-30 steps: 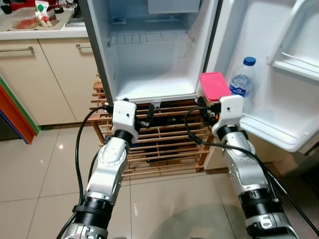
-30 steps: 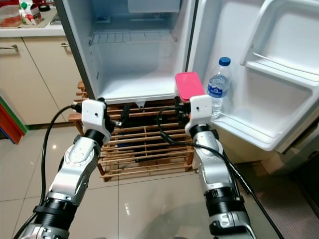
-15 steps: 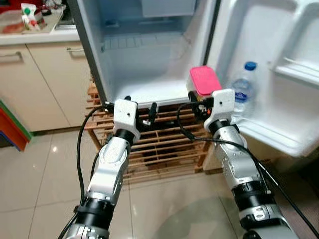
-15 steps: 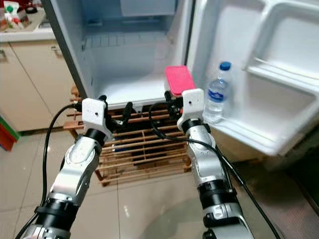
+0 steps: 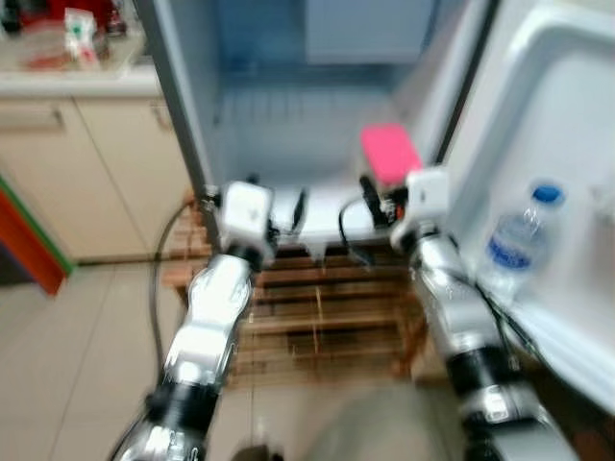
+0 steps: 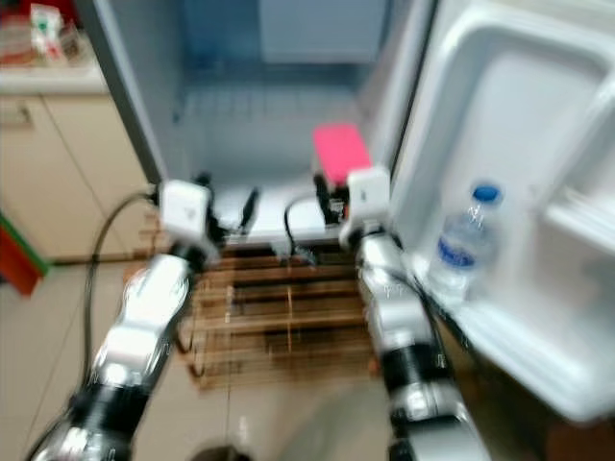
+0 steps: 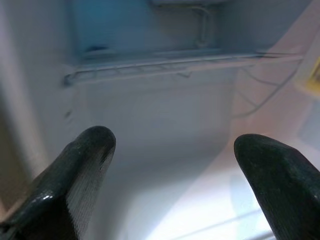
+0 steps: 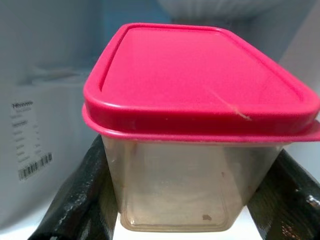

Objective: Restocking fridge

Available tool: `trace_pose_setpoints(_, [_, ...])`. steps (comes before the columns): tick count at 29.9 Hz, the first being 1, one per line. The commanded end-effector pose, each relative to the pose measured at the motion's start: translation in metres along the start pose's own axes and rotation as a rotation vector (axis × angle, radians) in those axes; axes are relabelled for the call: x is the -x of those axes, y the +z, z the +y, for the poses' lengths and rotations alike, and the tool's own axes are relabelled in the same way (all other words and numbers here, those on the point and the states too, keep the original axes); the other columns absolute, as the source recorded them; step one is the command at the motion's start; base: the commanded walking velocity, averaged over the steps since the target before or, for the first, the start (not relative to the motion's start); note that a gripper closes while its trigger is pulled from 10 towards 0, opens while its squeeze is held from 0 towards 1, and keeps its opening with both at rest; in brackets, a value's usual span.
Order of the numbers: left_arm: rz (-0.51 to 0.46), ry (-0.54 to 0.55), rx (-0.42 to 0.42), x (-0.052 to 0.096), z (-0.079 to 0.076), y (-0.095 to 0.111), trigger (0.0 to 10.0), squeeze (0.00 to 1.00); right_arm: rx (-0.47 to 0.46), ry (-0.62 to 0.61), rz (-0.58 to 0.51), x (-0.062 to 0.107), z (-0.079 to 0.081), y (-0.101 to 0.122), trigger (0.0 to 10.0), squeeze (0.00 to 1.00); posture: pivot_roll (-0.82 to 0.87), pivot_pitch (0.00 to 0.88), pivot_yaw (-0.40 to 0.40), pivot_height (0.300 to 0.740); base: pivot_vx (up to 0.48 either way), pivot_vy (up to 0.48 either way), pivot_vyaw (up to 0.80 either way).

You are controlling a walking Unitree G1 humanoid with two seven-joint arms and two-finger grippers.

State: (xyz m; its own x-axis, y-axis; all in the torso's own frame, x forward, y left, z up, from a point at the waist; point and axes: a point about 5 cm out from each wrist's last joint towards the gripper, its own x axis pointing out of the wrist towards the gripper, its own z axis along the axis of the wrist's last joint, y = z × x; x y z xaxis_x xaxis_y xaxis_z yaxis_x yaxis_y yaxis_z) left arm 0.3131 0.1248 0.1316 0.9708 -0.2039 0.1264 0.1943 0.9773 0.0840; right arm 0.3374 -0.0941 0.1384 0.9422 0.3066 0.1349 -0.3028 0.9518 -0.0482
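My right gripper [image 5: 377, 197] is shut on a clear plastic container with a pink lid [image 5: 390, 154], [image 8: 200, 85], holding it at the front edge of the open fridge's lower compartment [image 5: 317, 144]. Both black fingers [image 8: 75, 200] press the container's sides in the right wrist view. To its left, my left gripper [image 5: 293, 211] is open with nothing between its fingers [image 7: 75, 170], pointing into the fridge [image 7: 160, 115] at the lip of the floor. A water bottle with a blue cap [image 5: 514, 250] stands in the door shelf on the right. The eye views are blurred.
The open fridge door [image 5: 548, 144] with its white shelves stands on the right. The fridge sits on a wooden slatted rack [image 5: 317, 307]. Beige cabinets [image 5: 86, 163] and a counter with packages [image 5: 77, 34] are on the left. The tiled floor [image 5: 77, 365] lies below.
The camera has moved closer to the fridge and swung left, so the door and bottle sit further right. Both grippers now reach the fridge opening, the container still held.
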Motion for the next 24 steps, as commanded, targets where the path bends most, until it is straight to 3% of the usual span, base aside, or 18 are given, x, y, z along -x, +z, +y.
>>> trace_pose_setpoints(1, [-0.021,-0.035,0.008,-0.004,-0.012,0.006,10.0,0.0,0.009,-0.032,0.006,0.002,-0.011,0.0,0.0,0.0,-0.01,0.0,0.002,0.74,0.0,0.0,0.0])
trace_pose_setpoints(12, [0.014,-0.017,0.004,-0.004,-0.01,0.001,10.0,0.0,0.002,0.0,0.001,-0.003,-0.005,0.002,0.0,0.0,-0.01,0.0,0.005,0.74,0.0,0.0,0.0])
trace_pose_setpoints(19, [0.027,-0.026,0.02,-0.004,-0.009,0.0,10.0,0.0,-0.022,0.032,-0.035,-0.024,0.0,0.02,0.0,0.0,0.0,0.0,0.003,0.74,0.0,0.0,0.0])
trace_pose_setpoints(24, [0.021,-0.042,-0.009,-0.005,-0.009,0.002,10.0,0.0,-0.019,0.043,-0.045,-0.036,0.001,0.029,0.0,0.0,0.01,0.0,-0.004,0.74,0.0,0.476,0.0])
